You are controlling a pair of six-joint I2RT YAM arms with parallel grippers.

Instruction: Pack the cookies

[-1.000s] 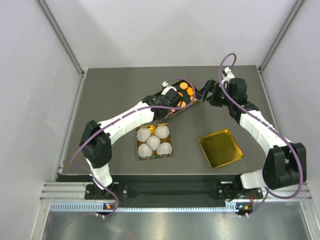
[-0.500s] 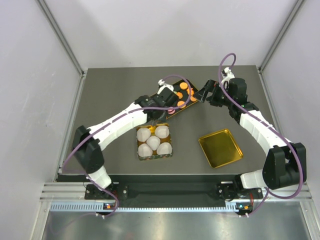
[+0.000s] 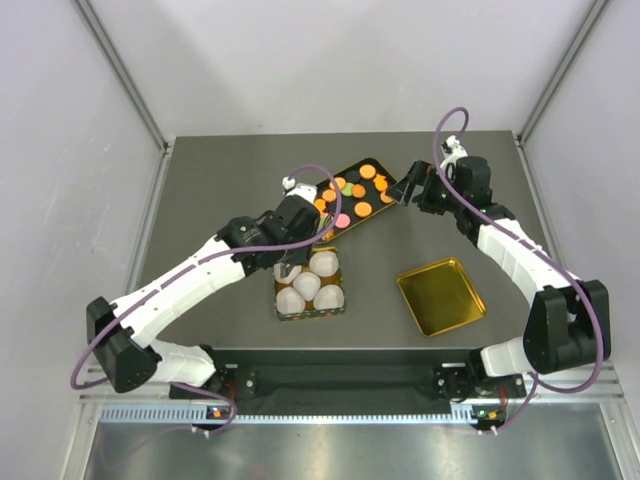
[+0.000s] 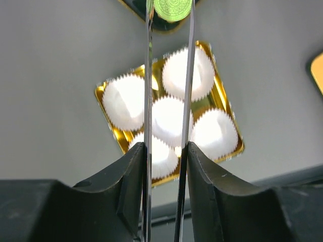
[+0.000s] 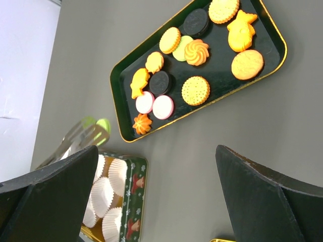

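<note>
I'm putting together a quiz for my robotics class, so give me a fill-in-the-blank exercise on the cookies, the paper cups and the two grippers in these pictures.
1. The left gripper pinches a ___ cookie.
2. The gold tin holds ___ white paper cups.
3. The right gripper is ___, holding nothing.
4. The other cookies lie on a ___ tray with a gold rim.

Missing words: green; five; open; black.

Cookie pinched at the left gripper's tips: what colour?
The cookie is light green, with fine concentric rings. The left wrist view shows it best.
</note>
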